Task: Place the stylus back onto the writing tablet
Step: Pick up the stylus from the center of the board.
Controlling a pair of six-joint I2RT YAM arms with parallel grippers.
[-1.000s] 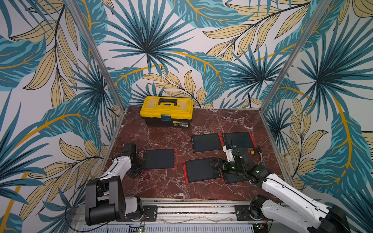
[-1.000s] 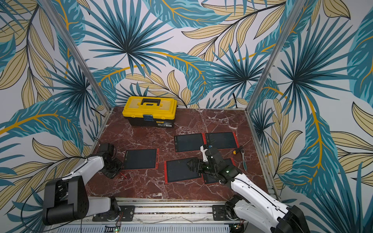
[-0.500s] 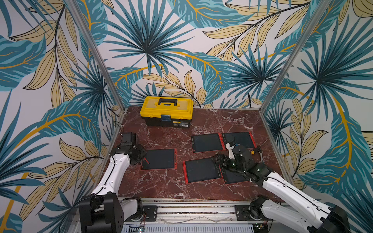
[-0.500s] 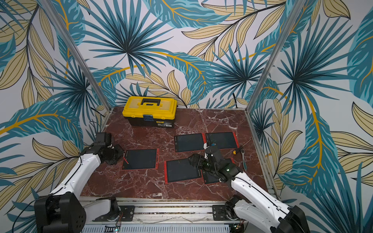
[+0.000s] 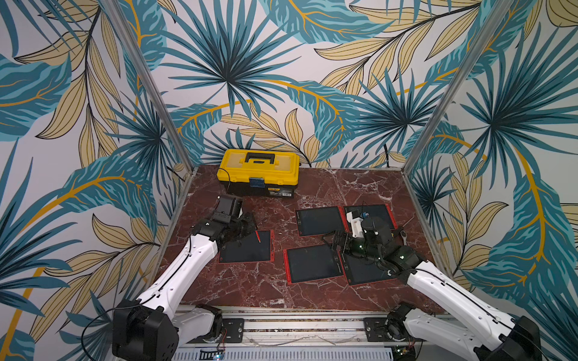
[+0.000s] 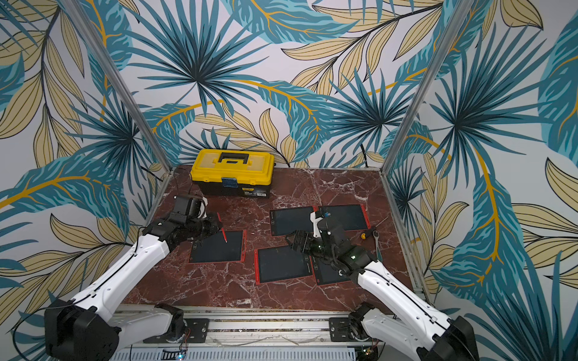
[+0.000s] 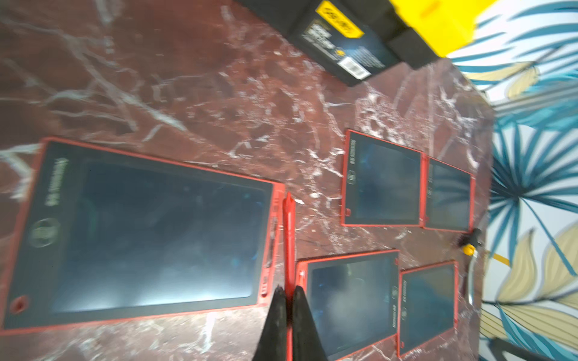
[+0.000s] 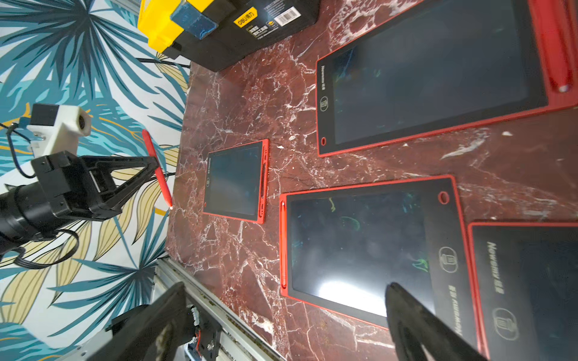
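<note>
A thin red stylus [image 5: 257, 235] [image 6: 222, 229] [image 7: 289, 234] [image 8: 158, 168] is pinched in my left gripper [image 5: 250, 223] [image 7: 289, 292], which is shut on it in the air. The stylus hangs over the far right corner of the leftmost writing tablet [image 5: 245, 250] [image 6: 217, 250] [image 7: 150, 231] [image 8: 234, 181], a dark screen in a red frame. My right gripper [image 5: 339, 242] [image 8: 284, 286] is open and empty above the middle front tablet [image 5: 312, 264] [image 8: 359, 247], which has a red stylus clipped along its edge.
A yellow and black toolbox [image 5: 259, 170] stands at the back. Two more tablets [image 5: 319, 220] [image 5: 372, 214] lie behind my right arm, and another [image 5: 364, 272] lies under it. A small tool with a yellow tip [image 6: 362, 236] lies by the right wall.
My left arm has lifted from the table's left edge and swung right and back with the stylus in its jaws. My right gripper has risen slightly, still open.
</note>
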